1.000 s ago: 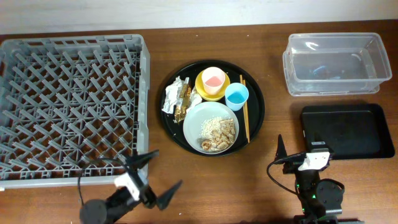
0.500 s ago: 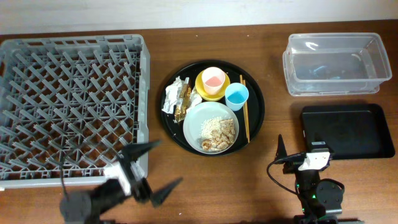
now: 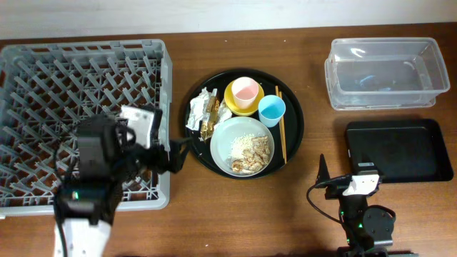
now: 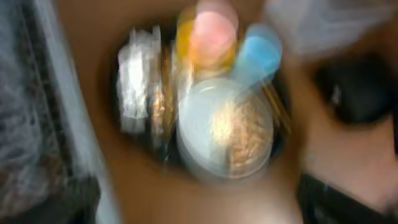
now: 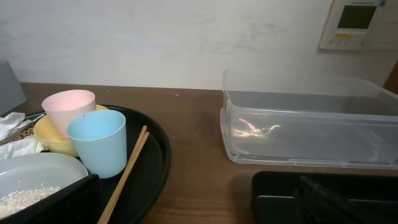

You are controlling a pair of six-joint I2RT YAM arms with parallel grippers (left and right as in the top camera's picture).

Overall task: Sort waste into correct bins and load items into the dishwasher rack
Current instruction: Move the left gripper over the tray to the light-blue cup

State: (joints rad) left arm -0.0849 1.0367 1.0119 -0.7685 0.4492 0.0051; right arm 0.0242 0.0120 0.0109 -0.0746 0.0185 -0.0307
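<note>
The grey dishwasher rack (image 3: 43, 78) fills the left. On the round black tray (image 3: 294, 139) stand a pink cup (image 3: 245, 89) inside a yellow bowl (image 3: 234, 104), a light blue cup (image 3: 271, 110), a pale plate (image 3: 227, 140) with rice and fried pieces (image 3: 250, 151), crumpled wrappers (image 3: 203, 111) and chopsticks (image 3: 280, 132). My left gripper (image 3: 177, 151) is open and empty, hovering between the rack's right wall and the round tray. Its blurred wrist view looks down on the plate (image 4: 225, 127). My right gripper (image 3: 346, 175) is open and empty, low at the front right.
The clear tub (image 3: 385, 71) stands at the back right, with the shallow black tray (image 3: 400, 150) in front of it. The right wrist view shows the blue cup (image 5: 97, 149), pink cup (image 5: 68, 109), chopsticks (image 5: 124, 177) and tub (image 5: 308, 127).
My left arm has swung up from the table's front edge, over the rack's front right corner, towards the round tray, its fingers still apart. The right arm has not moved.
</note>
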